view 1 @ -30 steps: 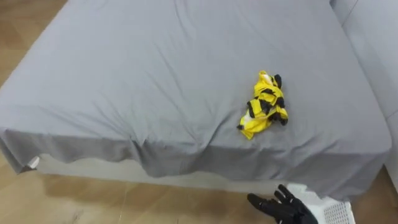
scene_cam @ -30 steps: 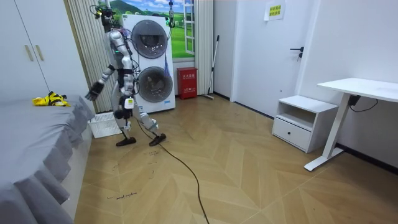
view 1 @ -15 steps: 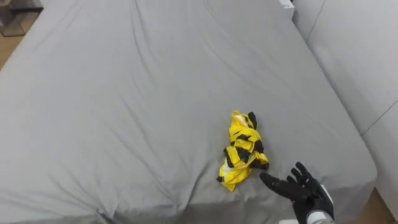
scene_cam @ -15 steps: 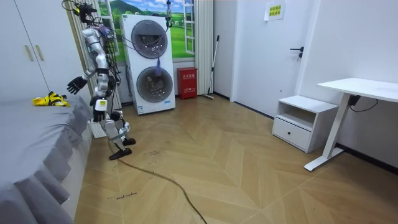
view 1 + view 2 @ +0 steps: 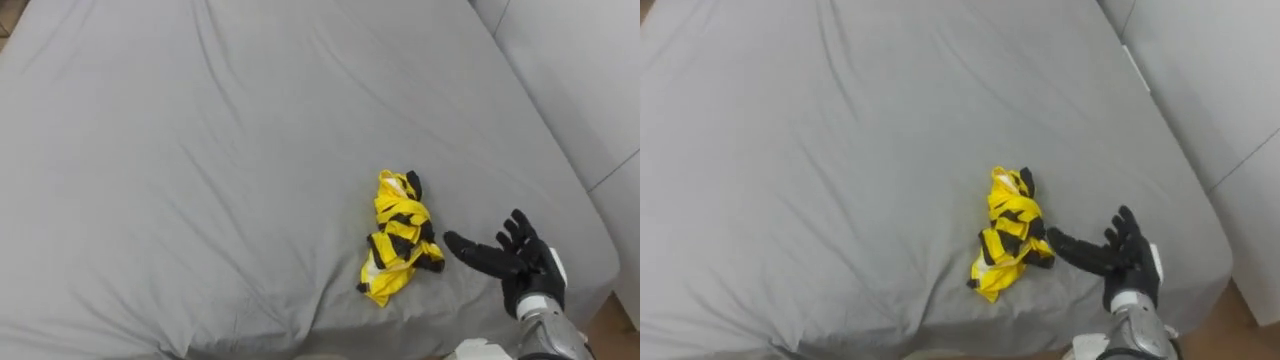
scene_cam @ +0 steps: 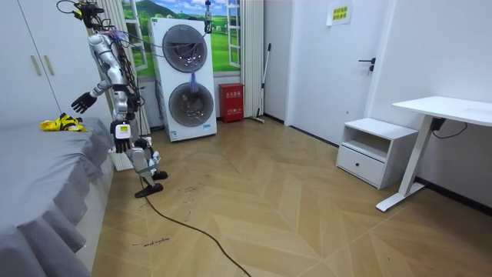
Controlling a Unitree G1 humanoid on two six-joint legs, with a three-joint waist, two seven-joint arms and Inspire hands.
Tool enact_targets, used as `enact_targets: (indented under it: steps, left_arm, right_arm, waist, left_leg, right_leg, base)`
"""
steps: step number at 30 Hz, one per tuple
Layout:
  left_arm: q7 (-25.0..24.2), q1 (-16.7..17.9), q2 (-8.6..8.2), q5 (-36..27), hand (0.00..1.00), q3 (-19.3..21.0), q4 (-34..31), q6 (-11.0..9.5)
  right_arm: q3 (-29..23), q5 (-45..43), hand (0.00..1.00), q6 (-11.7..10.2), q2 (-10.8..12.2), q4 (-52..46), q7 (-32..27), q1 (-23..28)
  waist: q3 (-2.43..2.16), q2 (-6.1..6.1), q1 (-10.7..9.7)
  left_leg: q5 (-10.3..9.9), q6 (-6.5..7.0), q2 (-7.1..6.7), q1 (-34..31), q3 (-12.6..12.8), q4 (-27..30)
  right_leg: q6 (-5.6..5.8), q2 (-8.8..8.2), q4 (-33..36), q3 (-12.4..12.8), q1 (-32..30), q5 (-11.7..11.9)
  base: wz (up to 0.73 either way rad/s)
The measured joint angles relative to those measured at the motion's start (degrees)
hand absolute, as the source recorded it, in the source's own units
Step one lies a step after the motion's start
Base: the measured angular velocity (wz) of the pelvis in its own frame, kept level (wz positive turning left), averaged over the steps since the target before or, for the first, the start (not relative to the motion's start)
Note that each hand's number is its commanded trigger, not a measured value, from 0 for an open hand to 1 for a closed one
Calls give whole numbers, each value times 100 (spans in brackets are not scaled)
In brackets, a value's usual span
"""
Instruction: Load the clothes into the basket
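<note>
Nearest me, my right hand (image 5: 518,268) hovers with fingers spread and empty, just beside the yellow-and-black garment (image 5: 399,236) crumpled on the grey bed (image 5: 200,150). I'd reach over its middle, press down, gather the bunch, then lift.

Can tell little of the basket (image 6: 118,160): small in the room view, by the bed's (image 5: 200,150) edge, partly hidden behind the robot's legs. Cannot make out what garment the bunched clothes (image 5: 398,238) are. Cut off at the eye views' lower edge below the right hand (image 5: 522,268): its forearm; at top and left, the bed's far edges.
</note>
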Motion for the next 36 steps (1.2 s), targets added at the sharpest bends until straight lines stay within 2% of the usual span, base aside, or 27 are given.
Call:
enact_targets:
  steps: [5, 9, 13, 16, 18, 22, 26, 29, 30, 31, 34, 36]
  left_arm:
    - [-99, -214, 24, 21, 0, 19, 223, 48]
    - [-123, -382, 63, 2, 0, -98, 307, 55]
    - [-122, -544, 77, 0, 0, -196, 319, 90]
    - [-122, -567, 74, -88, 0, -231, 315, 134]
    - [-122, -652, 77, -197, 0, -304, 336, 162]
    - [-134, -685, 83, -208, 0, -308, 336, 162]
    - [-232, -770, 91, -255, 0, -337, 337, 168]
    - [-218, -815, 96, -343, 0, -406, 339, 170]
    - [-213, -829, 94, -390, 0, -435, 338, 173]
    - [-213, -842, 94, -391, 0, -435, 338, 180]
    - [-211, -910, 95, -471, 0, -497, 336, 215]
    - [-211, -940, 95, -533, 0, -566, 319, 216]
  right_arm:
    - [66, -256, 0, 25, 0, 437, 204, -478]
    - [526, -407, 0, 26, -8, 1012, 268, -936]
    - [674, -635, 0, 56, -19, 1349, 272, -1265]
    - [670, -748, 0, 92, -151, 1779, 235, -1545]
    - [661, -666, 0, 101, -365, 2216, 229, -1783]
    - [590, -807, 0, 141, -518, 2595, 196, -2098]
    - [559, -1023, 0, 145, -738, 3068, 112, -2449]
    - [550, -1035, 0, 151, -881, 3467, -24, -2763]
    - [534, -1035, 60, 163, -946, 3576, -76, -2871]
    - [498, -1036, 98, 189, -975, 3585, -96, -2900]
    - [425, -1049, 100, 272, -1138, 3756, -207, -3106]
    - [308, -1053, 100, 277, -1284, 3903, -293, -3291]
  waist:
    - [13, 10, 100]
    - [30, 5, 256]
    - [49, 28, 371]
    - [65, 51, 396]
    - [110, 44, 495]
    - [121, 52, 507]
    - [129, 52, 611]
    - [171, 63, 646]
    - [191, 69, 666]
    - [192, 71, 681]
    - [209, 96, 744]
    - [238, 144, 746]
  left_leg:
    - [22, 34, -31, -149, -10, 12]
    - [41, 54, -56, -327, -11, 80]
    - [114, 81, -57, -628, -89, 145]
    - [173, 104, -95, -800, -228, 175]
    - [208, 117, -104, -884, -258, 189]
    - [290, 129, -138, -1058, -321, 186]
    - [375, 138, -151, -1296, -314, 179]
    - [433, 159, -174, -1423, -338, 173]
    - [451, 168, -182, -1481, -353, 173]
    - [463, 172, -188, -1518, -374, 173]
    - [515, 195, -195, -1704, -384, 174]
    - [560, 210, -206, -1853, -388, 168]
  right_leg:
    - [16, -21, -3, -26, -99, 9]
    - [17, -37, 7, -19, -248, 9]
    - [22, -77, 18, -132, -485, 10]
    - [29, -118, 37, -275, -586, 8]
    - [31, -135, 115, -298, -673, 9]
    - [34, -160, 124, -372, -817, 11]
    - [40, -184, 181, -390, -1067, 16]
    - [40, -218, 262, -430, -1225, 17]
    - [40, -233, 317, -431, -1304, 17]
    - [41, -239, 332, -435, -1342, 17]
    - [54, -248, 341, -449, -1523, 44]
    - [61, -254, 367, -450, -1684, 64]
  base:
    - [2]
    - [0]
    - [16]
    - [26]
    - [12]
    - [12]
    - [2]
    - [6]
    - [7]
    - [4]
    - [1]
    - [0]
